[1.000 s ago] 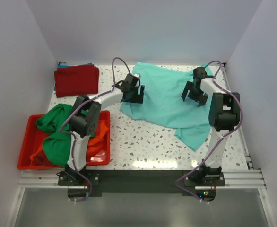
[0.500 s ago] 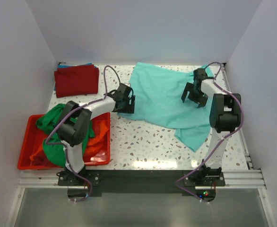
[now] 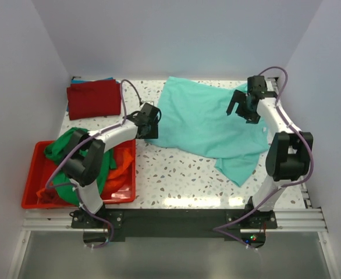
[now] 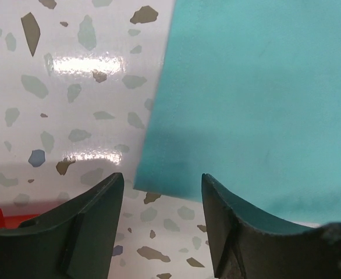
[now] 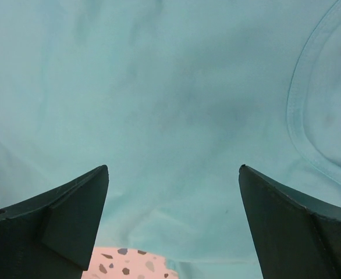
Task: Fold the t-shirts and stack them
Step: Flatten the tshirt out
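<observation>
The teal t-shirt (image 3: 208,122) lies spread and rumpled on the speckled table, right of the middle. My left gripper (image 3: 149,123) is open at the shirt's left lower corner; in the left wrist view that corner (image 4: 159,186) lies between its fingers (image 4: 89,232), nothing held. My right gripper (image 3: 244,107) is open over the shirt's far right part; the right wrist view shows teal cloth (image 5: 176,116) and the collar seam (image 5: 298,110) below it. A folded dark red t-shirt (image 3: 94,98) lies at the back left on a blue one (image 3: 77,79). A green t-shirt (image 3: 71,157) and an orange one (image 3: 121,168) lie in the bin.
The red plastic bin (image 3: 32,174) sits at the near left, beside the left arm's base. White walls close in the table at the back and both sides. Bare speckled tabletop (image 3: 182,174) shows in front of the teal shirt.
My left gripper has moved left and nearer, from over the shirt's left part to its left lower corner. My right gripper has risen.
</observation>
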